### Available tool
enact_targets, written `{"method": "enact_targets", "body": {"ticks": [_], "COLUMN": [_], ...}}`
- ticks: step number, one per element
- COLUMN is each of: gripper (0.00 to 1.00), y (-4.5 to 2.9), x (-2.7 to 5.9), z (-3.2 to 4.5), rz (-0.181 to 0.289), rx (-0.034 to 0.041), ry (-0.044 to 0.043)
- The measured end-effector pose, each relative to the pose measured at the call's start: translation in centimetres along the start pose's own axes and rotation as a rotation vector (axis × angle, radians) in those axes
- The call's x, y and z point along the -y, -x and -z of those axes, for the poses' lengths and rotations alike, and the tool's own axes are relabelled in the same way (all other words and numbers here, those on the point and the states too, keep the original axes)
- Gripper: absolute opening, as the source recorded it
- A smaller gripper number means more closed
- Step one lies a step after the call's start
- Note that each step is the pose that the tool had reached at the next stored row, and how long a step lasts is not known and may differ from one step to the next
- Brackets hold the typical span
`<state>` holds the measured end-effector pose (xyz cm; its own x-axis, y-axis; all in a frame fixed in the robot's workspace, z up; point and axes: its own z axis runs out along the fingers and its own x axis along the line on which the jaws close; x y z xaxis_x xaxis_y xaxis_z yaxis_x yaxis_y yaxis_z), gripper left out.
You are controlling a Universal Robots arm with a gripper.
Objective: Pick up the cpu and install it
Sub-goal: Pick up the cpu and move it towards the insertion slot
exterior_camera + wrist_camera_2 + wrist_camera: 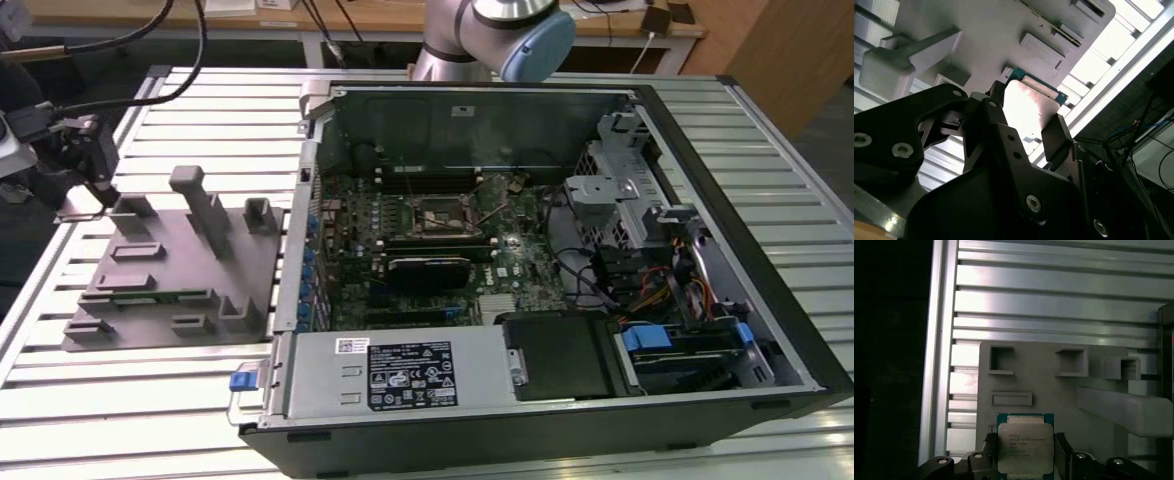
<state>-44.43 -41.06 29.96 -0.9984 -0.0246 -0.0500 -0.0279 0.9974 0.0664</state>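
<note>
In both wrist views the cpu [1024, 447] [1026, 102] is a flat square chip with a silvery top and a thin green rim. It sits between the two black fingers [990, 444] of my gripper [1025, 452] [1029, 117], which press against its opposite sides. The chip is at the edge of the grey fixture plate [1054, 390]; it hangs well above the plate. In the exterior view my gripper [96, 188] stands over the far corner of the fixture [167, 270] at the exterior view's left. The motherboard socket [438, 215] lies inside the open computer case.
The open computer case [787, 330] fills the exterior view's right, with cables, a drive cage and a power supply [400, 375] inside. Upright grey posts [200, 205] rise from the fixture close to my gripper. The case and the fixture rest on a ribbed metal table [160, 400].
</note>
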Motion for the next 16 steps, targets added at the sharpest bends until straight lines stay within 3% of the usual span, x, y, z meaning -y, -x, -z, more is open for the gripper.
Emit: {"method": "enact_targets", "body": {"ticks": [16], "gripper": [0.54], "y": [0.23], "x": [-0.31], "z": [4.49], "rz": [0.002], "rx": [0.026], "ry": [-0.0007]}}
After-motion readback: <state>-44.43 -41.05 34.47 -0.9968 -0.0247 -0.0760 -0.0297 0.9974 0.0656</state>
